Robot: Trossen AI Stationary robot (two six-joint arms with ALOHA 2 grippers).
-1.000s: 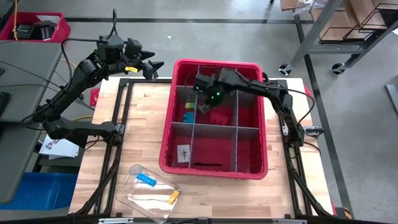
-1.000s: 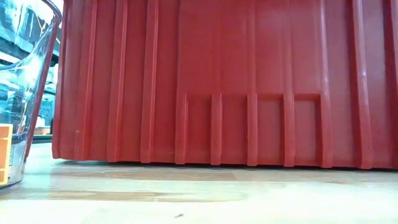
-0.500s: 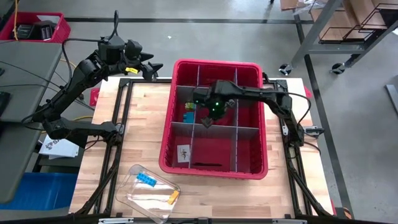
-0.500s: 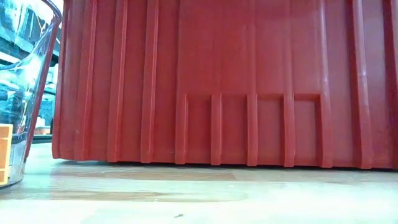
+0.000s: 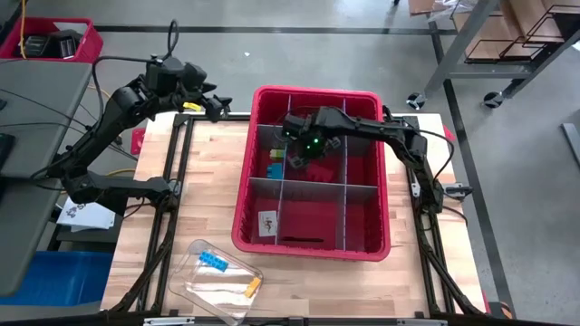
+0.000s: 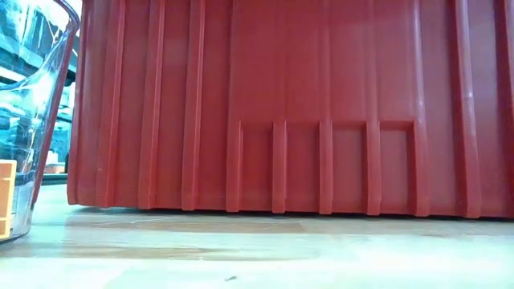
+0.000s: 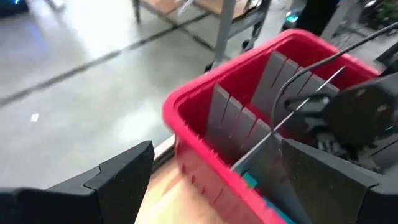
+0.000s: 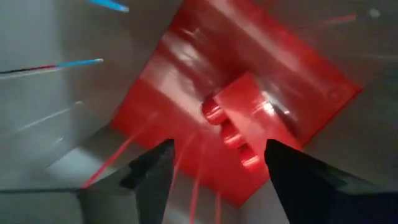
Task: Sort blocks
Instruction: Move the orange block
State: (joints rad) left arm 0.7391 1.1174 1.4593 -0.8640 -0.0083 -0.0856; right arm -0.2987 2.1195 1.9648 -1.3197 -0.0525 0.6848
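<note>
No text, label, brand or number can be read anywhere.

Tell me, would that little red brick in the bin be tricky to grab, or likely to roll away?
The red brick looks like hard, glossy plastic, so it is probably stiff and light, and perhaps a little slippery. Its boxy shape with studs on one face suggests it would slide rather than roll. It lies free between the right pincer's open fingers, in the red bin.

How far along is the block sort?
Done: blue and green blocks sit in one bin compartment. In hand: right gripper, open, above a red block in the neighbouring compartment. Left: blocks in the clear container. Left gripper open, waiting by the bin.
</note>
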